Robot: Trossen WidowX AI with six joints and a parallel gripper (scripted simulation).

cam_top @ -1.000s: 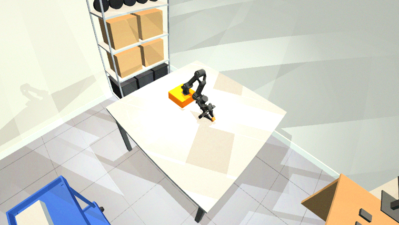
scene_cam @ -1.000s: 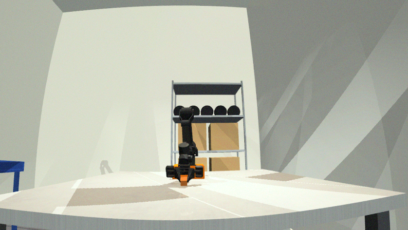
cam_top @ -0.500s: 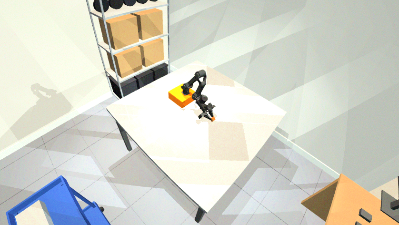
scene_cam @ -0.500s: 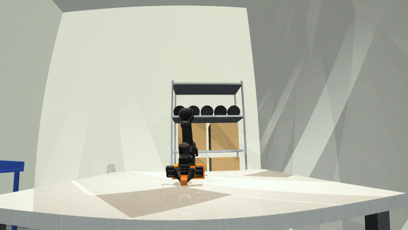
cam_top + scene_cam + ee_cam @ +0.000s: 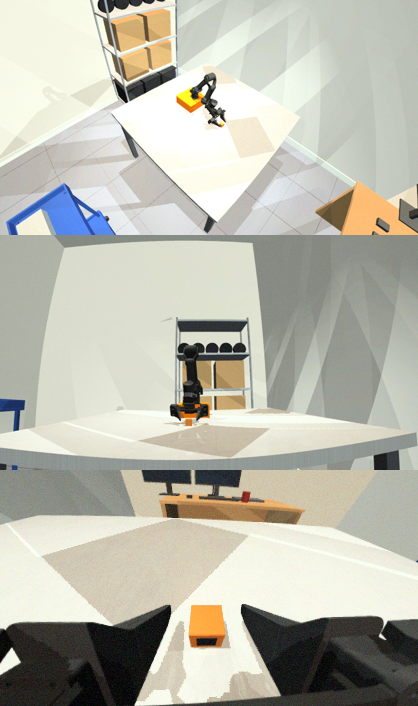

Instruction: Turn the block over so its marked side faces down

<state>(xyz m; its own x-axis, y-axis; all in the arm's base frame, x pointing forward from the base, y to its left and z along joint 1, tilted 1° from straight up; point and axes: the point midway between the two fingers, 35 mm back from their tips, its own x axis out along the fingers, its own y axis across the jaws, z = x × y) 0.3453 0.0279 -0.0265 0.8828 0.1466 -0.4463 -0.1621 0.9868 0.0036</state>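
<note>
Between the two fingertips of the black end effector [image 5: 222,124] [image 5: 188,419] [image 5: 206,606], a small orange block [image 5: 221,124] [image 5: 188,422] [image 5: 206,622] rests upright on the pale desk [image 5: 190,146] [image 5: 321,436] [image 5: 325,580]. The end effector stands wide and holds nothing; in the wrist view, a gap shows on either side of the block. A dark square mark [image 5: 206,641] is on the block's side nearest the end effector, facing sideways rather than down. The block's top is plain orange.

Behind the end effector, the black arm [image 5: 210,78] [image 5: 191,369] bends up and over, then comes down to an orange-yellow base box [image 5: 184,106] [image 5: 187,414] on the same desk. Beyond this box, past the desk's edge, a metal shelf unit [image 5: 131,12] [image 5: 212,325] carries cardboard boxes [image 5: 131,35] [image 5: 229,373] and round black objects [image 5: 121,2] [image 5: 212,347].

Well ahead of the end effector, past the far edge of the desk in the wrist view, a wooden table [image 5: 362,210] [image 5: 225,506] bears two dark monitors [image 5: 218,476] and a red cylinder [image 5: 245,496]. Also well apart from the end effector, off another edge of the desk, stands a blue cart [image 5: 70,210] [image 5: 11,406].
</note>
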